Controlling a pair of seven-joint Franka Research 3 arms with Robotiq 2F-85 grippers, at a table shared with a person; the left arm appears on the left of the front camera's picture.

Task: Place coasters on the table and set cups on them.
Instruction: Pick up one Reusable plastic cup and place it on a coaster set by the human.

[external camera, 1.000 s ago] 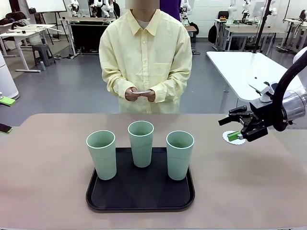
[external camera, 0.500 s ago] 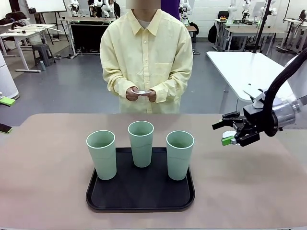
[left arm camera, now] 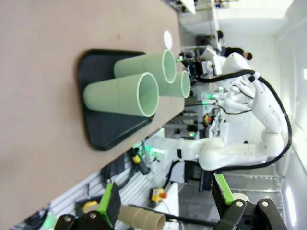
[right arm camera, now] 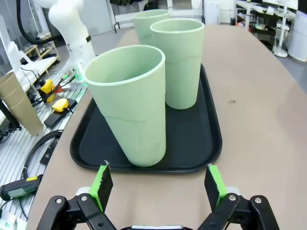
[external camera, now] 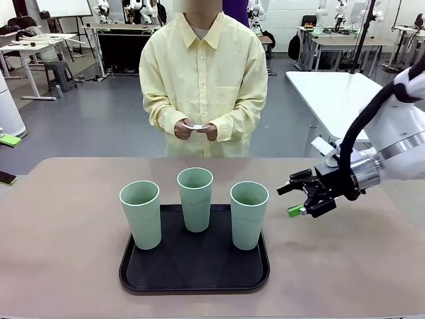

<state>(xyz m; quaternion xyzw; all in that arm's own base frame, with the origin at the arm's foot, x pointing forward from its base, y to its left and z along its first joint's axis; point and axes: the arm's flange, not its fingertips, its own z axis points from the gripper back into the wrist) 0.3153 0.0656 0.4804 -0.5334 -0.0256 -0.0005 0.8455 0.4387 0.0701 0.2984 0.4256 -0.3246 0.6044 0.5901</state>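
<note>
Three pale green cups [external camera: 141, 212] [external camera: 195, 197] [external camera: 249, 213] stand upright on a black tray [external camera: 192, 276] on the beige table [external camera: 60, 232]. My right gripper [external camera: 289, 199] hovers open and empty just right of the right-hand cup. In the right wrist view that gripper [right arm camera: 158, 187] faces the nearest cup [right arm camera: 132, 105] head on, a short gap away. A white coaster [left arm camera: 167, 38] lies on the table to the right of the tray. The person's hands hold another white coaster [external camera: 197, 127]. My left gripper [left arm camera: 165, 199] is open and empty, well away from the cups [left arm camera: 122, 93].
The person stands at the far edge of the table, opposite the tray. A dark fingertip of my left gripper is in the air at the front view's left edge. Bare tabletop [external camera: 345, 259] stretches on both sides of the tray.
My right gripper has moved left, from above the coaster at the right towards the right-hand cup, staying open. The cups and the person have not moved.
</note>
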